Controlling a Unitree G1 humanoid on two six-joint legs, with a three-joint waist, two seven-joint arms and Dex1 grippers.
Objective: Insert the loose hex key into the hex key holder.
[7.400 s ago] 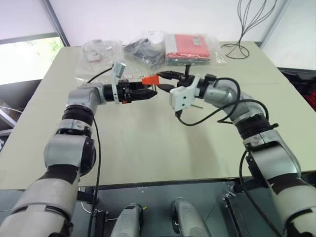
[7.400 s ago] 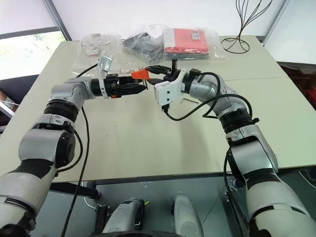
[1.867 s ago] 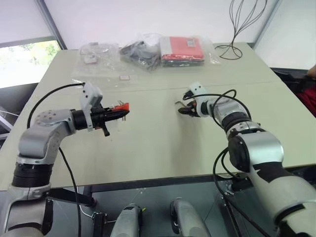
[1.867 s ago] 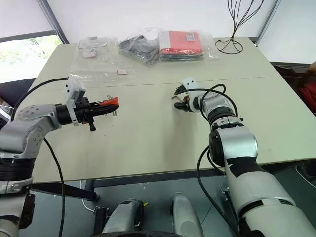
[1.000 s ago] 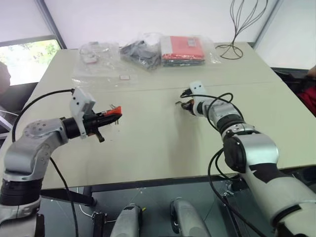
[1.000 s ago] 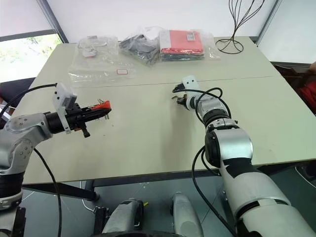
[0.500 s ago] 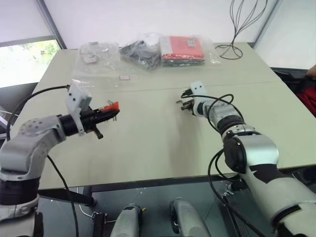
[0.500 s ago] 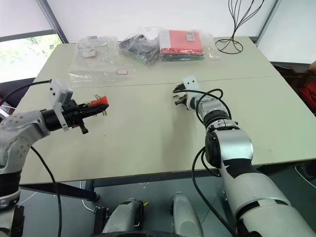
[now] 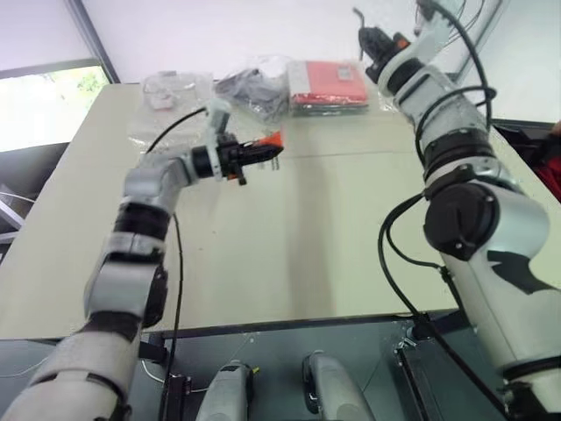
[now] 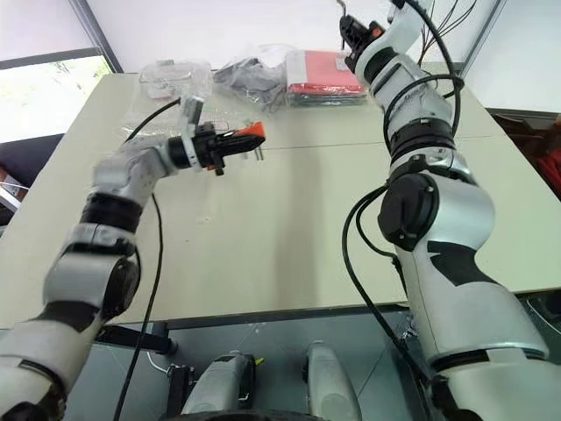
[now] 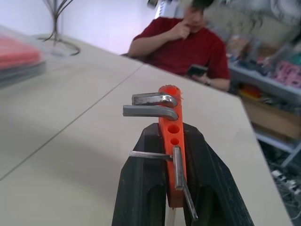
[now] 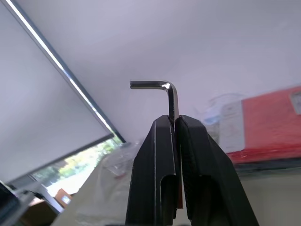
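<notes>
The orange hex key holder (image 11: pixel 172 123) is clamped between the black fingers of my shut left gripper (image 11: pixel 171 134), with a few metal keys sticking out of its side. This gripper (image 9: pixel 254 151) hovers above the far middle of the table, pointing right. My right gripper (image 12: pixel 175 120) is shut on the loose hex key (image 12: pixel 150 85), a thin L-shaped rod whose bent end sticks out past the fingertips. It is raised high at the upper right (image 9: pixel 368 37), above the far end of the table and well apart from the holder (image 9: pixel 267 140).
A red packet in clear plastic (image 9: pixel 329 86), a dark bag (image 9: pixel 250 88) and clear bags (image 9: pixel 171 92) lie along the far edge of the beige table (image 9: pixel 289 254). A wire stand (image 10: pixel 438 35) stands at the far right. A person in a red shirt (image 11: pixel 188 44) sits beyond the table.
My right gripper has lifted off the table and risen high with the hex key. My left gripper has carried the holder up and right, toward the table's far middle.
</notes>
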